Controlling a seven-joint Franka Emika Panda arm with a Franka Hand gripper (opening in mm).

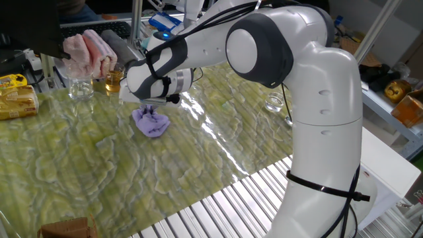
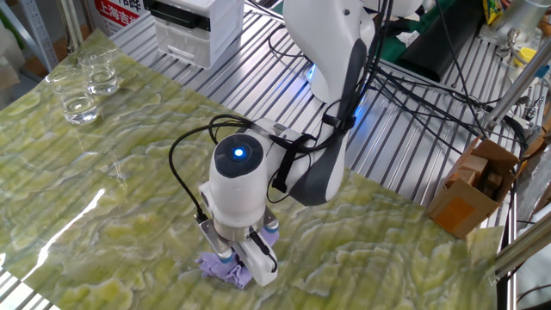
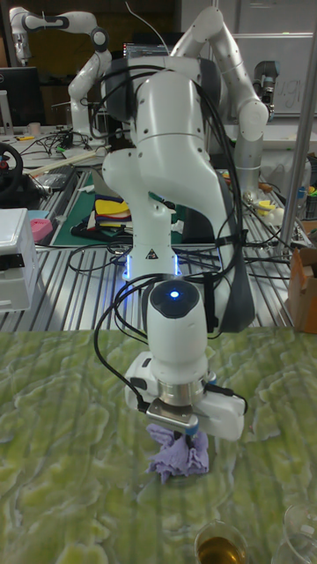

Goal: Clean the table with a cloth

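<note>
The bunched lavender cloth (image 1: 151,122) (image 2: 225,269) (image 3: 179,457) lies pressed on the olive-green marbled table (image 1: 99,165) (image 2: 103,215) (image 3: 53,441). My gripper (image 1: 153,108) (image 2: 234,258) (image 3: 180,433) points straight down onto the cloth's top and is shut on it. The fingertips are buried in the fabric. In the tall fixed view the cloth hangs out just below the gripper body.
Pink folded towels (image 1: 89,51), an empty glass (image 1: 81,86) and a glass of amber liquid (image 1: 114,80) (image 3: 220,543) stand near the cloth. More glasses (image 1: 274,102) (image 2: 82,86) stand across the table. A yellow packet (image 1: 16,98) is at the left; silver slats (image 1: 231,198) edge the table.
</note>
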